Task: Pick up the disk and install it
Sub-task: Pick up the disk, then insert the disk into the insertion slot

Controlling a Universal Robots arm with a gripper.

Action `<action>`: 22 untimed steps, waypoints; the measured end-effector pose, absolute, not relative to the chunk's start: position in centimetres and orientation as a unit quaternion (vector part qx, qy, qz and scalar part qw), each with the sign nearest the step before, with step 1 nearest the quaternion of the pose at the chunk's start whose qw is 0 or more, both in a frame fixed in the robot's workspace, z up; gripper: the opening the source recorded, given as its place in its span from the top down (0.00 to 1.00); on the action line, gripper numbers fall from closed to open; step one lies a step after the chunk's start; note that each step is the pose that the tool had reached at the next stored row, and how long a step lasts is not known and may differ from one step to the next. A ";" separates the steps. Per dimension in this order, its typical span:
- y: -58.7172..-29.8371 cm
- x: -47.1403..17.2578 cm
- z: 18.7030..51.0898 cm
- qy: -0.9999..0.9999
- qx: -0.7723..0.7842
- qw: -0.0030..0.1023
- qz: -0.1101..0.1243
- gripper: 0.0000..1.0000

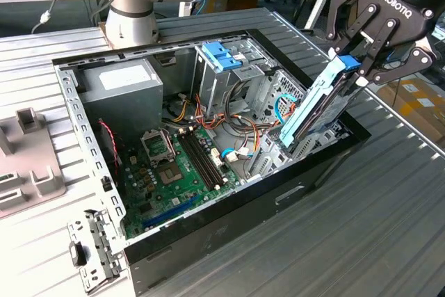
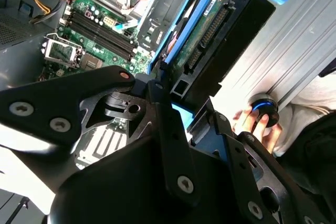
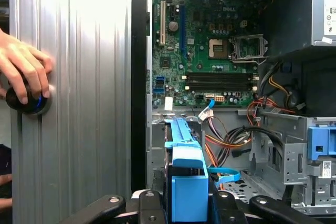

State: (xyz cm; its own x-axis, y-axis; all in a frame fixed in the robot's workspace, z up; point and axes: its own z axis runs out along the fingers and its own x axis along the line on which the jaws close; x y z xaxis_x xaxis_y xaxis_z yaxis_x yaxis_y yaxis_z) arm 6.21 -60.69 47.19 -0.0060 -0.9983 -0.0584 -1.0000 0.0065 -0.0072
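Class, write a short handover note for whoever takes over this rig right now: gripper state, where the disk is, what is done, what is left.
Gripper state: the gripper is shut on the blue end tab of the disk.
Disk: it is tilted, with its lower end among the metal bays in the corner of the computer case at the exterior view's right.
Done: the disk is picked up and at the case.
Left: it is not yet seated in a bay.
Note: a person's hand rests on a round button beside the case.
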 end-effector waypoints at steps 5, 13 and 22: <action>-60.7 6.9 47.3 0.709 -0.704 0.026 0.021 0.63; -60.5 6.8 46.2 0.696 -0.717 0.037 0.034 0.63; -59.9 7.0 44.8 0.696 -0.716 0.038 0.036 0.63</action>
State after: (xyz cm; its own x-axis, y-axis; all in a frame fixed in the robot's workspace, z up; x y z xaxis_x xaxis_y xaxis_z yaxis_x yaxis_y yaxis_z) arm 7.04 -59.86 44.79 0.0295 -0.9941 -0.1045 -0.9996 -0.0291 -0.0055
